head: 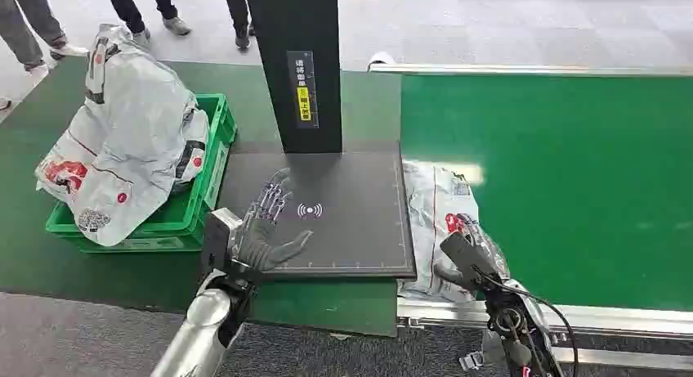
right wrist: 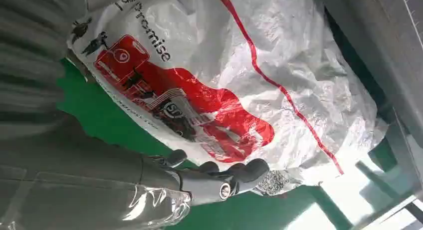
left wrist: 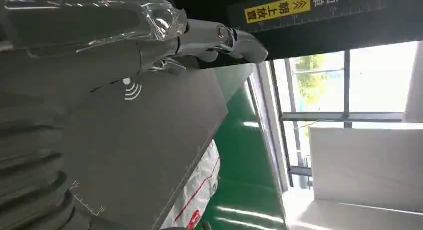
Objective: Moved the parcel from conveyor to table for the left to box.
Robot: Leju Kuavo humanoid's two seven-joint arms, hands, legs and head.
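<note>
Green belt [head: 572, 172] runs across the right of the head view, with a dark scan table [head: 343, 205] set at its left end under a black post [head: 298, 66]. People's legs stand on the grey floor behind. Left of the table, a green crate [head: 196, 205] heaped with white bags.

Step in hand, as I judge it: the pickup. The parcel [head: 437, 209] lies on the belt, its edge tucked against the table's side, not yet moved across.

Right hand [head: 467, 258] sits at the parcel's near edge; in the right wrist view its dark fingers [right wrist: 244, 171] curl at the bag's rim, touching the film, but I cannot tell if they have a real grip.

Left hand [head: 266, 230] rests spread over the table, holding nothing.

Next move calls for a firm pinch on loose film, then a lift and carry leftward onto the table.

Parcel: white crinkled poly bag, red logo patch, thin red stripe, soft and slack.
</note>
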